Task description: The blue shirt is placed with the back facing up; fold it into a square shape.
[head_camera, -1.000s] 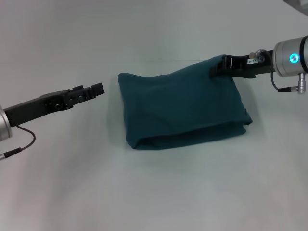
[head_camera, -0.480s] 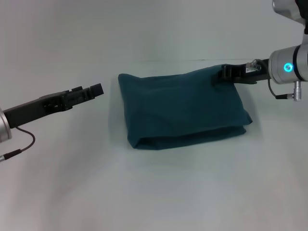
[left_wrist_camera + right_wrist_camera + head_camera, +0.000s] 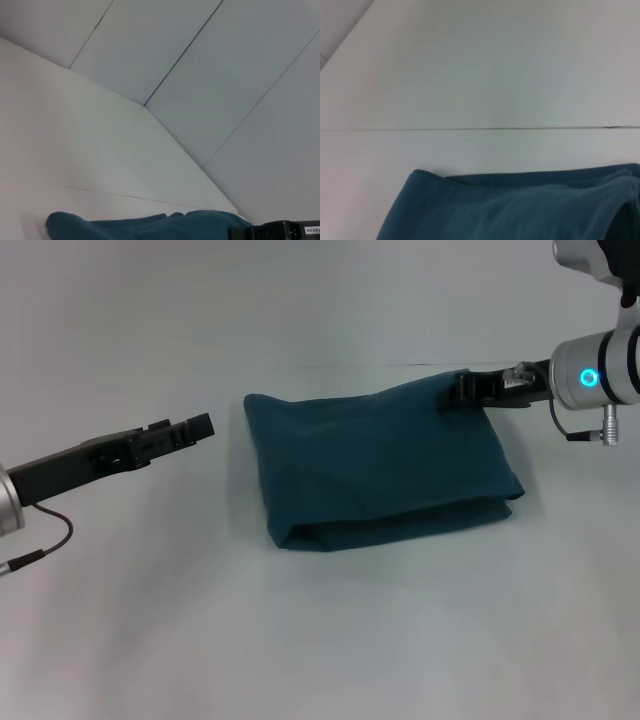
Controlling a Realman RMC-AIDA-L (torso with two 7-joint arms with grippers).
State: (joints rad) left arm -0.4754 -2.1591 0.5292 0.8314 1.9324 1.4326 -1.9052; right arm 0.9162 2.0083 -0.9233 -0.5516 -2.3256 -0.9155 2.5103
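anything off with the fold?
Slightly. The blue shirt is a folded block but skewed, not square: its right corner juts out, and layers gape along the near edge. The right gripper sits at its far right corner; the left gripper hangs apart.

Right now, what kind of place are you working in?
Probably a lab or test bench: a plain white tabletop, bare white panelled walls, and only the folded dark teal-blue cotton shirt laid out.

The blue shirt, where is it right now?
In the head view the blue shirt lies folded mid-table, the right gripper at its far right corner, the left gripper off its left edge.
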